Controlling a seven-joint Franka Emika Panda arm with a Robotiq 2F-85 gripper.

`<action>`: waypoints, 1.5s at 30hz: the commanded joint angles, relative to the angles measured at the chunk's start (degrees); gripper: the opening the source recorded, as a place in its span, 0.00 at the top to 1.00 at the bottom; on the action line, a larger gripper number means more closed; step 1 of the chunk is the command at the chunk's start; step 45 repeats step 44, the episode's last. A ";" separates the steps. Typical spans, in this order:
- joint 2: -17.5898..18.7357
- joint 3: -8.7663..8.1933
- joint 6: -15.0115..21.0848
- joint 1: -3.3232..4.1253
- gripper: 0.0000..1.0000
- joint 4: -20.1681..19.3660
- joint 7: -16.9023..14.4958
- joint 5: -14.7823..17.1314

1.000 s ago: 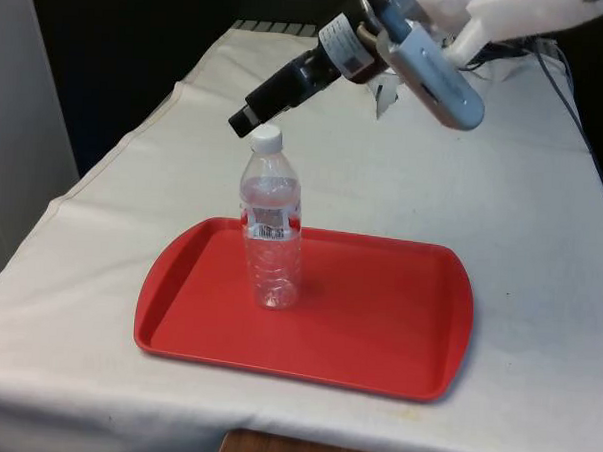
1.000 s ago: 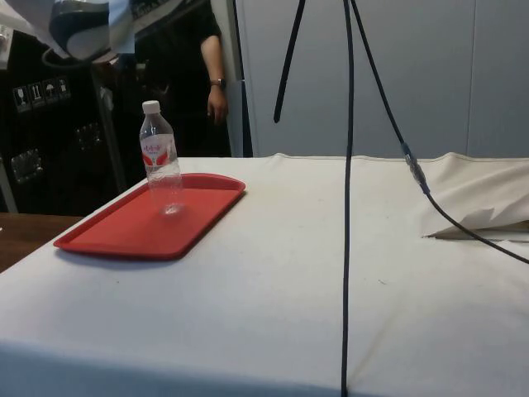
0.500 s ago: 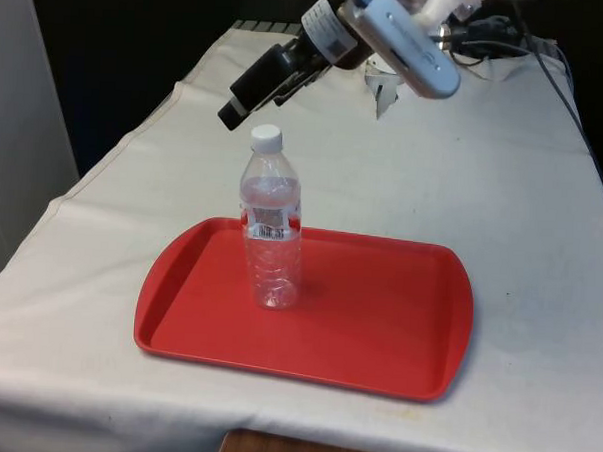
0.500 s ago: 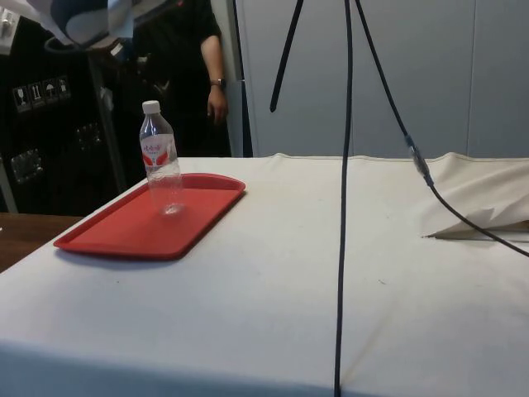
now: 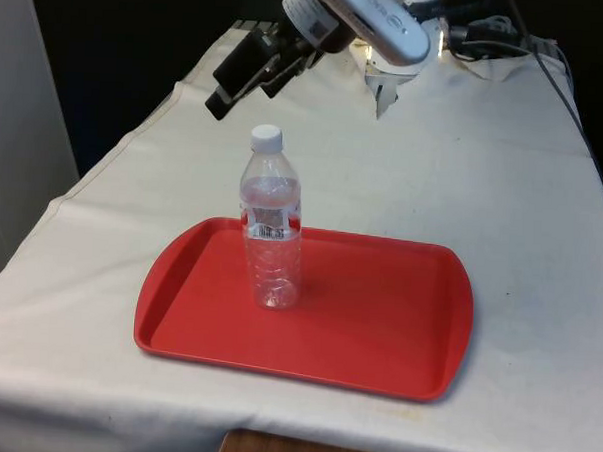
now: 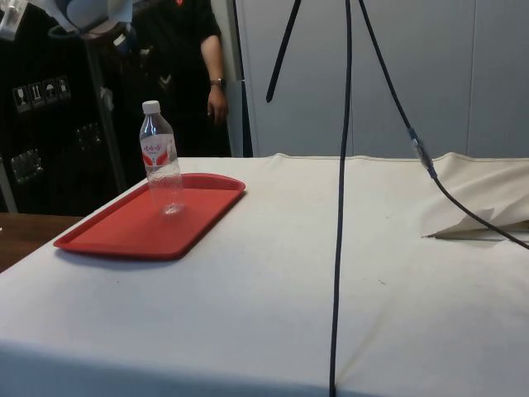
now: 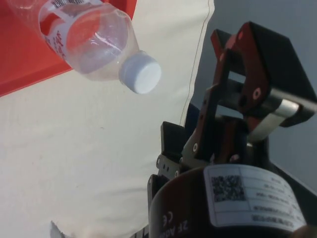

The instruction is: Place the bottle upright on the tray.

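A clear plastic bottle with a white cap and a red-and-white label stands upright on the red tray, in the tray's half toward the front view's left. The side view gives the same bottle standing on the tray. My gripper hangs in the air above the bottle and farther back, toward the front view's left, apart from the cap. It is open and holds nothing. From the wrist, the bottle's cap lies beyond the gripper, with cloth between them.
A folded white piece and cables lie at the table's far end. A black cable hangs in front of the side camera. A person in dark clothes stands behind the table. The cloth is rumpled at the side view's right.
My gripper has drawn up and back from the bottle's cap, toward the front view's left. Bottle and tray have stayed put.
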 commanded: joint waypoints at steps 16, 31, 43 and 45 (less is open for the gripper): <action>-2.18 0.34 1.15 -0.92 0.00 -1.66 0.86 2.41; -2.29 0.23 1.49 -2.18 0.00 -3.09 0.92 2.75; -1.20 0.06 -0.69 -2.06 0.00 -1.66 0.57 2.52; -1.20 0.06 -0.74 -2.06 0.00 -1.60 0.57 2.52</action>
